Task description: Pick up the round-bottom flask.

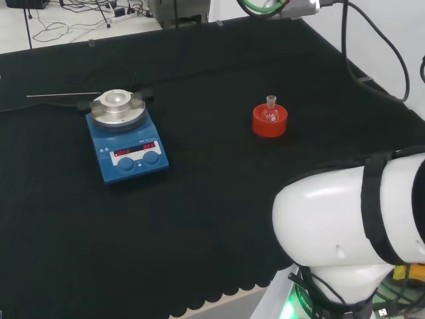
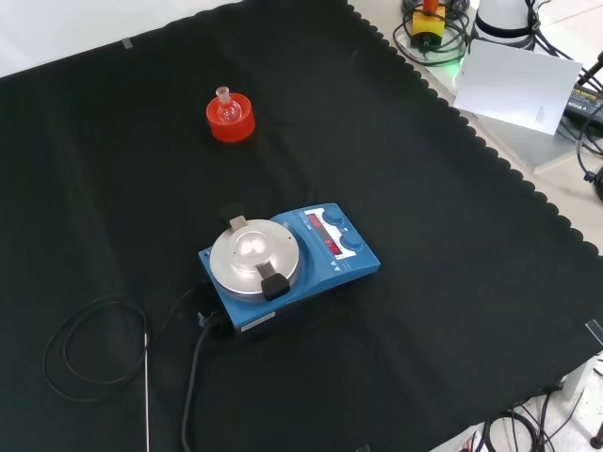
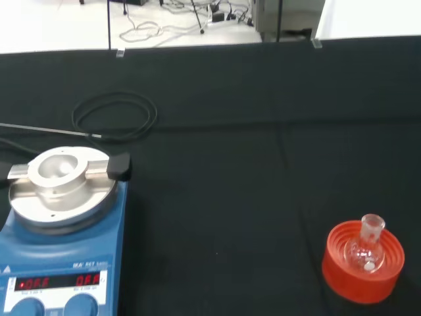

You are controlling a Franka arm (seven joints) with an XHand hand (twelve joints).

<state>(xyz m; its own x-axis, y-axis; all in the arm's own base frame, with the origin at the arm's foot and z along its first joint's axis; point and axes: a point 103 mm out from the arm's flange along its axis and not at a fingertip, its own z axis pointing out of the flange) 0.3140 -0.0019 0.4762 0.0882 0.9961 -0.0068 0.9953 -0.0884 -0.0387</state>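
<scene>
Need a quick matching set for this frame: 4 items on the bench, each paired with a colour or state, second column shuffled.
Items:
1. round-bottom flask
2. ribbed stand
3. hotplate stirrer
4. cable

Descriptions:
A. blue body, round metal top
B. red
C. clear glass, upright in the stand
D. black, looped on the cloth

Pairs: 1-C, 2-B, 3-A, 4-D

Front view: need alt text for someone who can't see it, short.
A small clear round-bottom flask stands upright in a red ribbed ring stand on the black cloth, toward the upper left. Nearer the camera, apart from it, sits a blue hotplate stirrer with a round metal top, and a black cable coils at lower left.
</scene>
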